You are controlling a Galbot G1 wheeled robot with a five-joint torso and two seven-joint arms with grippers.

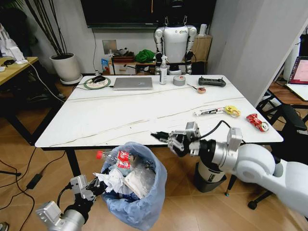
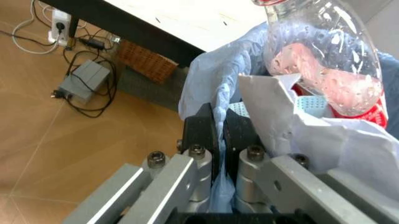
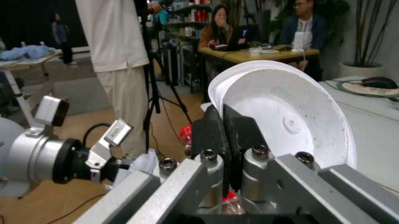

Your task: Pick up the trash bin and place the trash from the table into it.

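The left claw [image 2: 219,135], two black pads on bare aluminium links, is pressed together on a fold of the crinkly translucent light-blue bag lining the small round trash bin [image 1: 137,211]; it pinches the rim on the bin's side away from the right claw. Just past its pads, inside the bin, lie crumpled white paper [image 2: 311,130] and a clear dimpled plastic bottle with a red label [image 2: 324,60].

The right claw [image 1: 160,137] hangs over the bin's far rim, at the near edge of the white marble-look counter with thin grey veins [image 1: 120,115]. Its black pads [image 3: 209,135] are closed on the thin rim of a round white disposable bowl [image 3: 293,121], smooth and deep, held on edge.

Farther out on the counter, beyond the right claw, lie a flat white wrapper [image 1: 209,111], a yellow crumpled wrapper [image 1: 233,110] and a crushed red can [image 1: 257,121]. Well past them sit a grey laptop [image 1: 133,83], a clear spray bottle [image 1: 163,72] and a grey tape roll [image 1: 179,80].
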